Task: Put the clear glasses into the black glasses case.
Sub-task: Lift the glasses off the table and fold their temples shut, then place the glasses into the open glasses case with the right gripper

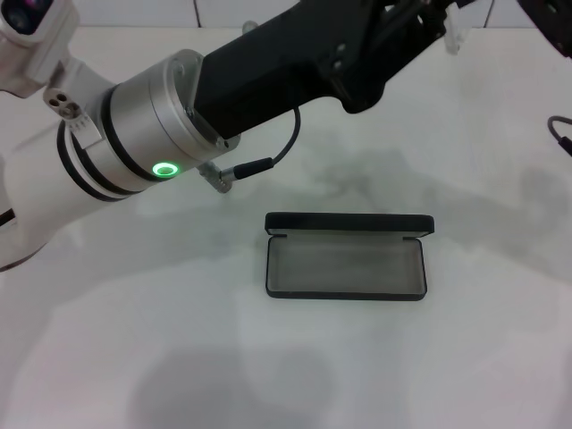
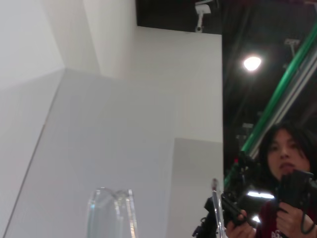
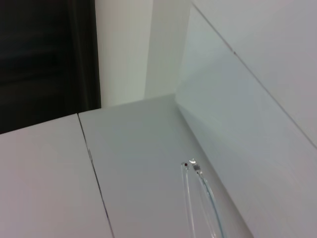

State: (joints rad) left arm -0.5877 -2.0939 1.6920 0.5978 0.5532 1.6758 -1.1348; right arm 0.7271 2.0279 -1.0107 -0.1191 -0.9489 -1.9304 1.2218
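The black glasses case [image 1: 347, 259] lies open mid-table, its grey lining up and its lid standing along the far side. The clear glasses [image 1: 456, 36] show only as a pale transparent piece at the far right of the head view, raised off the table beside the end of my left arm. My left gripper [image 1: 427, 16] reaches across to there, its tip cut off by the picture's top edge. The left wrist view has a clear lens [image 2: 111, 213] close to the camera. In the right wrist view two clear arms [image 3: 200, 198] of the glasses show. My right gripper [image 1: 550, 18] is a dark shape in the far right corner.
My left arm [image 1: 179, 116], with a lit green ring and a black cable, spans the table's far half above the case. A black cable end [image 1: 560, 134] shows at the right edge. A person [image 2: 285, 163] holding a controller is in the left wrist view.
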